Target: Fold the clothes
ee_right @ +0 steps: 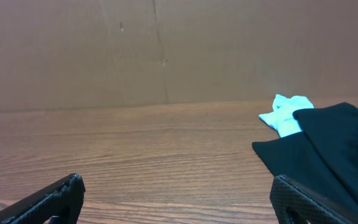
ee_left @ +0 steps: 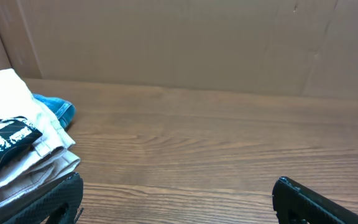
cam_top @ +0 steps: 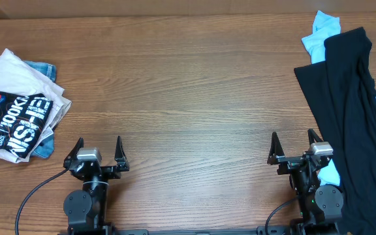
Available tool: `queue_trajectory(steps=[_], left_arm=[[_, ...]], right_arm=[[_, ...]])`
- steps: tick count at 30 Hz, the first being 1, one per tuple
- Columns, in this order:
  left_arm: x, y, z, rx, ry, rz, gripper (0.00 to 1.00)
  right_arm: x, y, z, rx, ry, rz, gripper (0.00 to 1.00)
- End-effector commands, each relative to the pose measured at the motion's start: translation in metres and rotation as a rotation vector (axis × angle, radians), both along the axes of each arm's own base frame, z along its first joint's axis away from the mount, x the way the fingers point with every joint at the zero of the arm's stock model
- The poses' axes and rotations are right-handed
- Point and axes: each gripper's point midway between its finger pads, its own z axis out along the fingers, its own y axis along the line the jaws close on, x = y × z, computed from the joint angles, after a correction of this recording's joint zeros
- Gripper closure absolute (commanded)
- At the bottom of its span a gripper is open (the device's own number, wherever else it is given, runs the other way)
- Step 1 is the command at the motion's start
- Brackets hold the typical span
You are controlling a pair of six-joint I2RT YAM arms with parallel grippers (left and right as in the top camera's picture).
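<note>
A large black T-shirt (cam_top: 358, 124) lies crumpled along the table's right side, and in the right wrist view the black T-shirt (ee_right: 334, 146) fills the right. Under it lies a light blue T-shirt (cam_top: 321, 34), peeking out at the far end and again near the right arm's base; its far end shows as the light blue T-shirt (ee_right: 286, 116). My right gripper (cam_top: 294, 138) stands open at the front edge, just left of the black cloth, holding nothing. My left gripper (cam_top: 98, 143) stands open at the front left, with bare wood between its fingers.
A folded stack sits at the left edge: a black tee with white graphic print (cam_top: 15, 111) over a white cloth and a small blue denim piece (cam_top: 41, 68). The stack (ee_left: 11, 137) lies just left of my left gripper. A brown cardboard wall (ee_left: 179, 43) backs the wooden table (cam_top: 188, 98).
</note>
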Motion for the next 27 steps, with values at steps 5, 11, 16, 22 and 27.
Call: queue_trajectory(steps=[5,11,16,22,27], left_arm=[[-0.001,0.01,-0.001,0.035,0.002,0.057,0.0],[-0.001,0.01,-0.001,0.034,0.002,0.061,0.0],[-0.001,0.01,-0.001,0.031,0.002,0.062,0.0],[-0.001,0.01,-0.001,0.0,0.0,0.062,0.0],[0.0,0.002,0.0,-0.09,-0.005,0.019,0.0]], right_arm=[[0.0,0.0,-0.001,-0.003,-0.006,0.0,0.0],[0.0,0.0,-0.001,-0.002,-0.005,0.001,0.0],[0.0,0.0,-0.001,-0.002,-0.005,0.001,0.0],[0.0,0.002,-0.001,-0.001,-0.005,0.008,0.0],[0.0,0.001,-0.001,0.006,-0.005,0.007,0.0]])
